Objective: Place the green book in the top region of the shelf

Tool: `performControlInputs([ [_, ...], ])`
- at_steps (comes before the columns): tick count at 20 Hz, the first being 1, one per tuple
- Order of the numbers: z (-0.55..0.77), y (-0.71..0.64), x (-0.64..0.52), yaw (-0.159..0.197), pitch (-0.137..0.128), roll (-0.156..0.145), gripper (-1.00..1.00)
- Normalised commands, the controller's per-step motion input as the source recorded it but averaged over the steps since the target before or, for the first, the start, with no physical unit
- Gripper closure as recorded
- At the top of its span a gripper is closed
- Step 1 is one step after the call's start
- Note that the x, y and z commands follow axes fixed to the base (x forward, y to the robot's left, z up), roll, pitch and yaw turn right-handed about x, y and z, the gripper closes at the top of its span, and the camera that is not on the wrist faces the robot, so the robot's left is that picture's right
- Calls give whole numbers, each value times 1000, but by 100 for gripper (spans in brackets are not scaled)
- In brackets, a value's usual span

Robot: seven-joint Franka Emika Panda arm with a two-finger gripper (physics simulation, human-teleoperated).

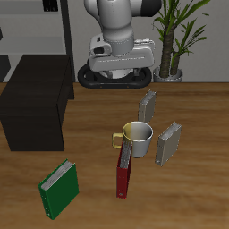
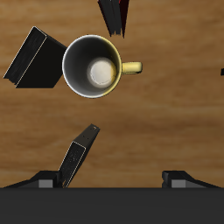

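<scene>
The green book [image 1: 59,190] stands on edge on the table near its front edge, out of the wrist view. The shelf [image 1: 36,103] is a low near-black box farther back, beside the robot's base, and its flat top is bare. My gripper [image 2: 112,181] is open and empty; its fingertips [image 2: 44,182] stand wide apart. It hangs high above the middle of the table, over a white mug [image 2: 92,67], far from the green book. In the exterior view the arm [image 1: 116,40] shows clearly.
The mug [image 1: 138,136] has a yellow handle. A dark red book [image 1: 124,168] stands on edge beside it. Two grey books [image 1: 148,107] [image 1: 168,143] stand nearby. A potted plant [image 1: 174,36] and a tall dark rack [image 1: 36,27] are at the back.
</scene>
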Motion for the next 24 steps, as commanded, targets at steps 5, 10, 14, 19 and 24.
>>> performControlInputs([
  [5, 77, -9, 162, 25, -23, 10, -100],
  [10, 123, -135, 323, -3, -8, 25, -100],
  [14, 220, -345, 410, 28, -56, 9, -100],
  [19, 248, -566, 446, -1, -14, -39, -100],
  [24, 190, -565, 368, 16, -5, 19, -100],
])
